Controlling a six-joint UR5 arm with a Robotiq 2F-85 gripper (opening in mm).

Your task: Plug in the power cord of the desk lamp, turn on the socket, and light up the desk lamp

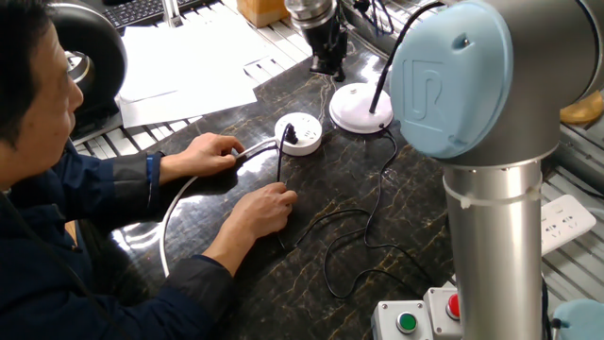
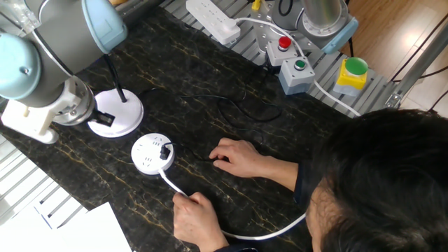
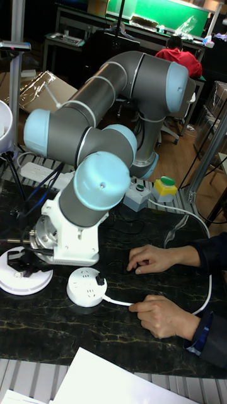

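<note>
Black gripper [image 3: 26,264] is hanging low over the near rim of the desk lamp [image 3: 23,281] base, at the far-left end of the table as I'm seeing it in the tall view. Its fingers are showing as a dark cluster against the white disc; I cannot tell whether they are spread or pressed together. Nothing visible between them. In the one fixed view the tool is sitting just behind the lamp base [image 1: 360,109], pointing down at the dark marble table [image 1: 425,217].

Lamp's thin black gooseneck is rising from the disc and leaving the frame top. I am seeing no glow in any view.

Just beside the lamp base, toward the person, the socket [image 2: 152,154] is lying flat on the table, round and white, outlet holes up. A small black plug is sitting in its top. The power cord [image 1: 363,247] is running from the plug past the person's hand, then looping loosely across the marble and back up to the lamp base.

Thick white cable [image 2: 266,233] is leaving the socket toward the person. One hand [image 3: 162,314] is gripping that cable close to the socket; the other hand [image 3: 151,257] is resting on the black cord, fingers down.

Further out: button box [image 2: 291,66] with red and green buttons, a white power strip [image 2: 212,18], white paper [image 1: 179,66] at the table's edge.
</note>
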